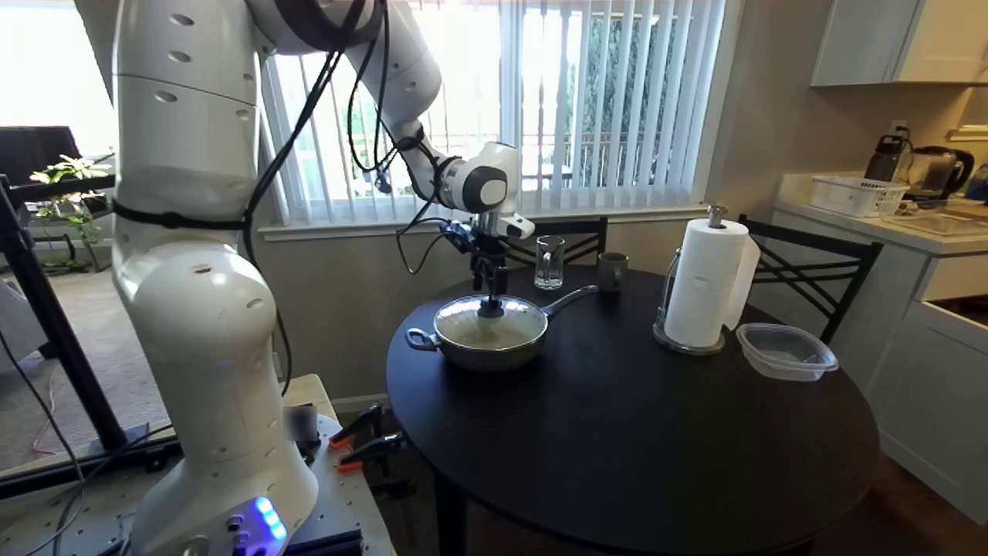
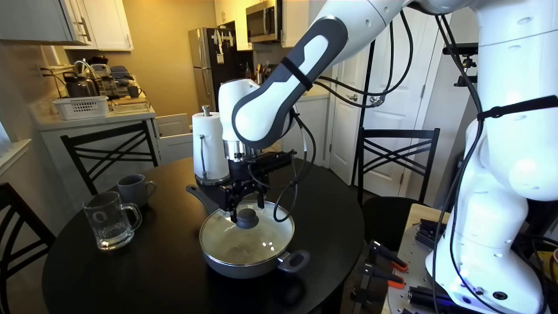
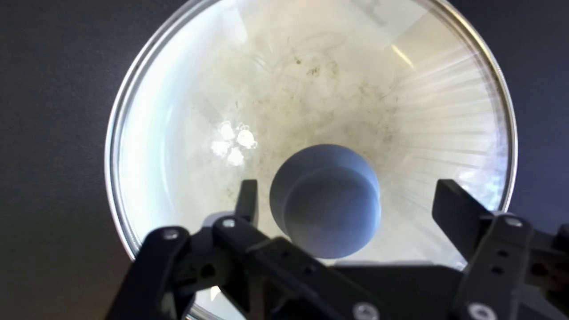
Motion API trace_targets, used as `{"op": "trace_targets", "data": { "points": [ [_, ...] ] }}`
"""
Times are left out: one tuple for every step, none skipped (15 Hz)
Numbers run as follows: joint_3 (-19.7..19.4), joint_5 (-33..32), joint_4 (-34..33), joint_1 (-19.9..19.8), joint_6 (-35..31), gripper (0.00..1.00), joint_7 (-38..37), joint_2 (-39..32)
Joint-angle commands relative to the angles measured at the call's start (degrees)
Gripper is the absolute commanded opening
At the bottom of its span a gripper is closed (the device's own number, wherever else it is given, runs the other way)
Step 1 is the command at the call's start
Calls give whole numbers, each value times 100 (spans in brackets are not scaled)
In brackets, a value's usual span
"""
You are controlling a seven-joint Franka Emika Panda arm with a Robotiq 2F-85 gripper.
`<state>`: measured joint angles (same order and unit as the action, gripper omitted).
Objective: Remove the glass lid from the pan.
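Observation:
The glass lid [image 1: 463,328] sits on the silvery-grey pan [image 1: 494,359] on the dark table. Lid [image 2: 235,248] and pan [image 2: 237,271] also show in an exterior view. In the wrist view the lid [image 3: 320,89] fills most of the picture, with the pan's pale interior seen through it. The lid's round dark knob [image 3: 329,204] stands between the fingers of my gripper [image 3: 349,195]. The gripper is open, with a small gap to the left of the knob and a wider one to the right. In both exterior views the gripper [image 1: 489,289] [image 2: 247,209] points down at the knob.
A long pan handle [image 1: 571,300] and a short side handle [image 1: 421,340] stick out. A glass mug [image 1: 549,264], a grey mug [image 1: 612,270], a paper towel roll [image 1: 704,286] and a clear container [image 1: 786,354] stand on the round table [image 1: 656,455].

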<state>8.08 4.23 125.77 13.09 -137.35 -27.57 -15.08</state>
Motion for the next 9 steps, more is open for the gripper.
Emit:
{"op": "trace_targets", "data": {
  "points": [
    [-33, 54, -135, 57, -228, 100, -26, -254],
    [-38, 48, -160, 70, -255, 100, -38, -305],
    [-48, 31, -183, 85, -287, 100, -51, -356],
    [-59, 24, -200, 97, -309, 100, -57, -393],
    [-75, 17, -214, 104, -343, 75, -58, -422],
    [-84, 20, -222, 108, -350, 74, -31, -443],
    [-107, 8, -230, 115, -353, 68, -38, -450],
    [-130, -6, -233, 117, -346, 60, -41, -447],
    [-161, -27, -226, 115, -347, 55, -53, -428]
  ]
}}
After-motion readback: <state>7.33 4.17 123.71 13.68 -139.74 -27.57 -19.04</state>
